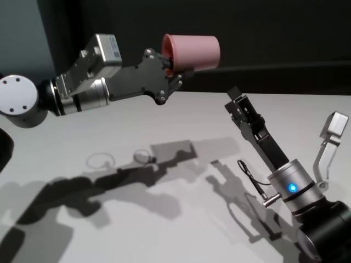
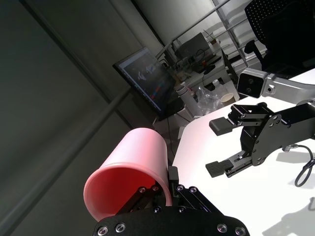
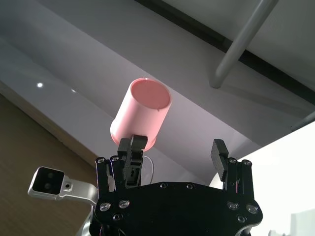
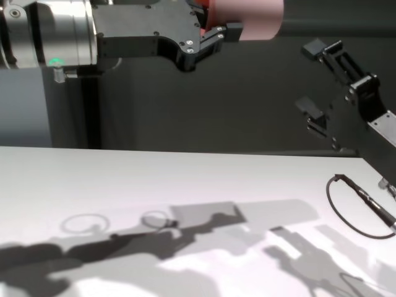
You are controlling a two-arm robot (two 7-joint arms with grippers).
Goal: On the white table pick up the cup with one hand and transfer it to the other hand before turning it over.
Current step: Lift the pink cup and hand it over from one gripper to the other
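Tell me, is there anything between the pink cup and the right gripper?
Nothing: only open air separates the cup from the open right gripper, clearest in the head view.

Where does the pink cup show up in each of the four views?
Head: the cup at top centre, held sideways by the left gripper.
Left wrist: cup lower left, mouth toward the camera.
Right wrist: cup at centre, base facing the camera.
Chest: cup at the top edge.
Shared landmark: the open right gripper.
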